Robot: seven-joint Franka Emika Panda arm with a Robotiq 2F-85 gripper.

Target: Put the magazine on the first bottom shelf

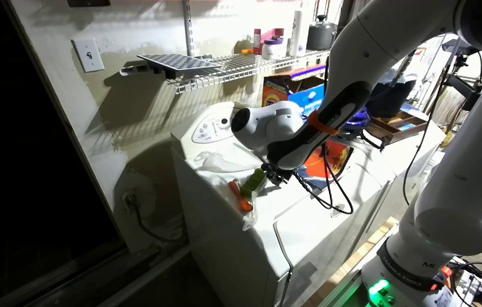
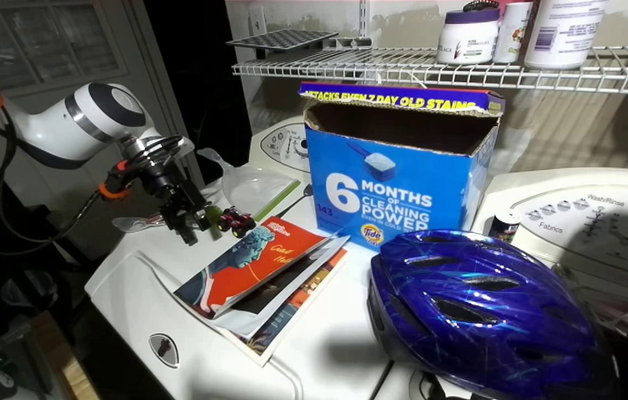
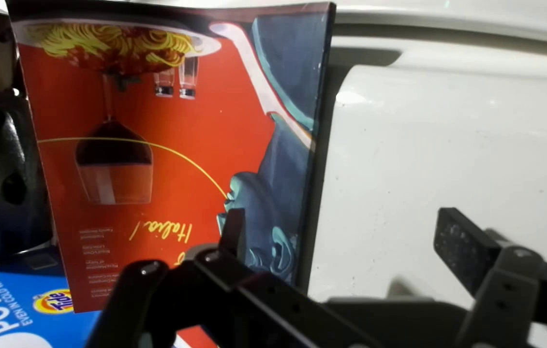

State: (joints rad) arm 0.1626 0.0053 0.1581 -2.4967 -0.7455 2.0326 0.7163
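Hand (image 3: pixel 343 232) above worktop (image 2: pixel 336 311) — fingers wide apart, one overlapping magazine (image 3: pixel 171 121) in wrist view. Magazine lies cover up atop papers (image 2: pixel 297 303) on worktop — between hand and helmet (image 2: pixel 480 305) in an exterior view; box (image 2: pixel 397 183) stands near. Shelf (image 2: pixel 402 58) above box carries upright jar (image 2: pixel 468 39) and bottle (image 2: pixel 566 33).

a blue box (image 2: pixel 391 178) stands with its top open. left of the box, in front, a red magazine (image 2: pixel 255 264) lies slanted over other papers (image 2: pixel 289 319). right of the box, also in front, sits a shiny blue helmet (image 2: pixel 480 305). a wire shelf (image 2: pixel 347 71) runs above and behind the box, bearing a white jar (image 2: pixel 466 45) and a bottle (image 2: pixel 563 36). a clear bag (image 2: pixel 250 186) lies left of the box. farther left of the box the gripper (image 2: pixel 197 230) hangs, pointing down, near a small red toy (image 2: pixel 236 221).
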